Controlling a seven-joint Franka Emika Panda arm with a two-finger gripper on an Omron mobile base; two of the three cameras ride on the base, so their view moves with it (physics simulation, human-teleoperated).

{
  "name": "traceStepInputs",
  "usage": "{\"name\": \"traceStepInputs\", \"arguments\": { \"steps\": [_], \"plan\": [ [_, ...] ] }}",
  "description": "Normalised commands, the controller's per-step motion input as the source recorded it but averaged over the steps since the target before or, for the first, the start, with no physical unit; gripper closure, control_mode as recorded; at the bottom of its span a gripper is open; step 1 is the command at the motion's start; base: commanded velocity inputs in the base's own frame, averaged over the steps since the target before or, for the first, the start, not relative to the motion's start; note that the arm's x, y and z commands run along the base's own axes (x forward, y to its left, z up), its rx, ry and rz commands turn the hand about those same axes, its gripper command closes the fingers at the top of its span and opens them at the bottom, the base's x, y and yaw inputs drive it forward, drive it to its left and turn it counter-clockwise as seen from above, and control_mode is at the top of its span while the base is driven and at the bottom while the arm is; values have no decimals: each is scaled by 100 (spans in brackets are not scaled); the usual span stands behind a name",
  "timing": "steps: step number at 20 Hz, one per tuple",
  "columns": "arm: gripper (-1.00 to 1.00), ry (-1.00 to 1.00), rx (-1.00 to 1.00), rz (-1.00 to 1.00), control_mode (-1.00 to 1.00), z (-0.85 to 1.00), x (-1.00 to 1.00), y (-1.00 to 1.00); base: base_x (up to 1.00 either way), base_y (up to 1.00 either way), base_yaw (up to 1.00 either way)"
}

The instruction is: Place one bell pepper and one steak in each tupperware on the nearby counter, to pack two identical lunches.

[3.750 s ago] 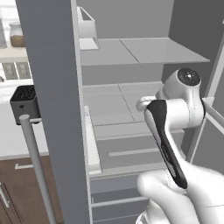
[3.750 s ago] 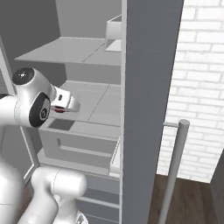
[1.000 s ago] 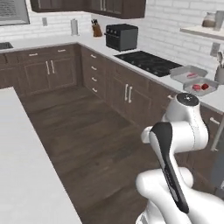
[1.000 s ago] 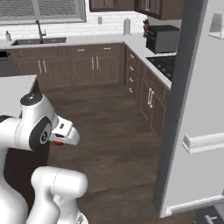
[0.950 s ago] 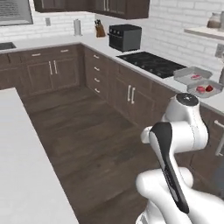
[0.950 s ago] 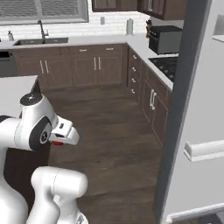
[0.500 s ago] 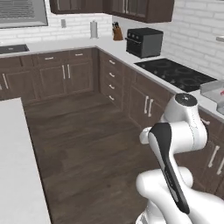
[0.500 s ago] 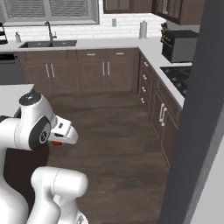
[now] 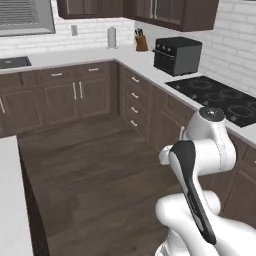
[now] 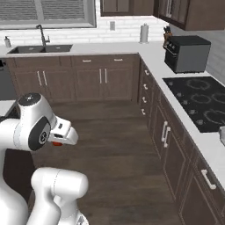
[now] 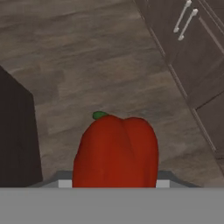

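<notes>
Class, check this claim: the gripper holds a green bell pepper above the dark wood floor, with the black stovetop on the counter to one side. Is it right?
Not quite. The bell pepper is red; just its stem is green, as the hand view shows. The rest stands: the gripper holds it above the wood floor, and the black stovetop sits on the counter.

The base has turned away from the open grey fridge shelves (no longer in sight). The black glass stovetop (image 9: 220,97) and boxy black toaster oven (image 10: 190,53) sit nearer now.

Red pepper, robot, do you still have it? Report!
Gripper shut on the bell pepper. Pepper carried above the wood floor, no tupperware reached yet. Nothing in the way close by; stovetop counter off to the side.
</notes>
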Motion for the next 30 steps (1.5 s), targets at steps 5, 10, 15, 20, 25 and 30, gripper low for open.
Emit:
{"name": "traceStepInputs", "arguments": {
  "steps": [5, 10, 15, 20, 25, 30],
  "plan": [
    [100, 0, 0, 0, 100, 0, 0, 0, 100, -15, -31],
    [100, 0, 0, 0, 100, 0, 0, 0, 92, 0, -65],
    [100, 0, 0, 0, 100, 0, 0, 0, 54, 0, -79],
    [100, 0, 0, 0, 100, 0, 0, 0, 50, 0, -77],
    [100, 0, 0, 0, 100, 0, 0, 0, 82, -1, -66],
    [100, 0, 0, 0, 100, 0, 0, 0, 99, -5, -56]
  ]
}}
